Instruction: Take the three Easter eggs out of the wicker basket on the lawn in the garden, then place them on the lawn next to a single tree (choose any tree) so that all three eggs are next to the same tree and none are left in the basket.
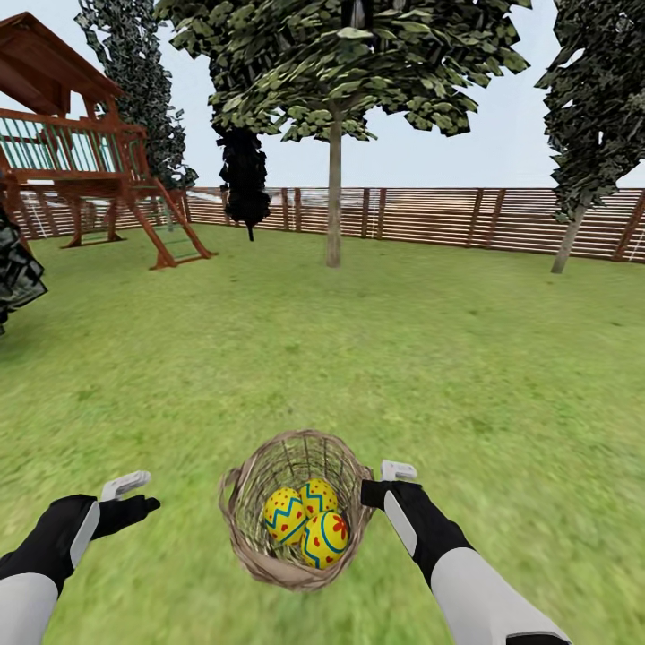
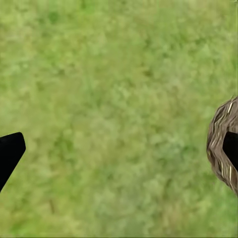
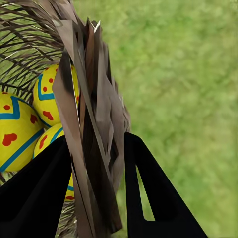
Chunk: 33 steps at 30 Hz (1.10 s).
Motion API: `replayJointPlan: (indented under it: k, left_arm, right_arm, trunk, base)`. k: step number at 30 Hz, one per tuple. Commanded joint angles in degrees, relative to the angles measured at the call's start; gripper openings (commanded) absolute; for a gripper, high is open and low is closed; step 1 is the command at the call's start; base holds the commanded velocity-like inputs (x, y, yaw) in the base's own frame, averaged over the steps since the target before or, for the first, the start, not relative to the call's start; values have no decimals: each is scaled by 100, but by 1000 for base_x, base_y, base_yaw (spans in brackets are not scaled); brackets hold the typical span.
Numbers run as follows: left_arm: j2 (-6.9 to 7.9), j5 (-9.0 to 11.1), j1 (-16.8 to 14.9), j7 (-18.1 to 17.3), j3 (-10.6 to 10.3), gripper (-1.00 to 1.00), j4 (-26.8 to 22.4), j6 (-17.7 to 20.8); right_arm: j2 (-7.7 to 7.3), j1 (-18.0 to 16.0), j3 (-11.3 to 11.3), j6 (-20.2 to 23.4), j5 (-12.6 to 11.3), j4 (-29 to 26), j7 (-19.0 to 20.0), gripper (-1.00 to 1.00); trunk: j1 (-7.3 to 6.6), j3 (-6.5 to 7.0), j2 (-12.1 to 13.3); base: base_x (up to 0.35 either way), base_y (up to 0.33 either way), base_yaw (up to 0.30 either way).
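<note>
Grass lies under both our arms, mottled green lawn point(image 1: 466, 358) spreading flat ahead. Our right gripper point(image 3: 96, 148) pinches the wall of the small round tan-brown wicker basket point(image 1: 269, 466), one black finger point(image 3: 39, 193) inside the rim and the other outside, twigs pressed between them. Three bright yellow Easter eggs point(image 1: 306, 527) with blue zigzag bands and red marks sit together in the basket's bottom, touching each other. Our left gripper point(image 1: 134, 502) hovers over bare grass, apart from the basket's left side, fingers spread wide and holding nothing. Farther off stands a tree point(image 1: 334, 206) with a straight pale grey-brown trunk and broad light-green crown. A red-brown wooden play tower point(image 1: 81, 152) rises at far left, and behind everything runs a brown horizontal-slat fence point(image 1: 466, 217).
</note>
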Motion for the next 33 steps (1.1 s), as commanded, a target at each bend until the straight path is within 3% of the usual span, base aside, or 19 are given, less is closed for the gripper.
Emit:
replayJointPlan:
  k: [1,33]
  left_arm:
    - [-2,-4,-4,-27,22,100,-6,33]
    - [-64,-4,-4,-27,13,100,25,24]
  right_arm:
    - [3,-4,-6,19,-84,-14,-40,-100]
    - [3,-4,-6,49,-84,-14,-48,-100]
  trunk:
    - [4,-6,-4]
    - [4,-6,-4]
  base:
    - [326,0,0]
    - [326,0,0]
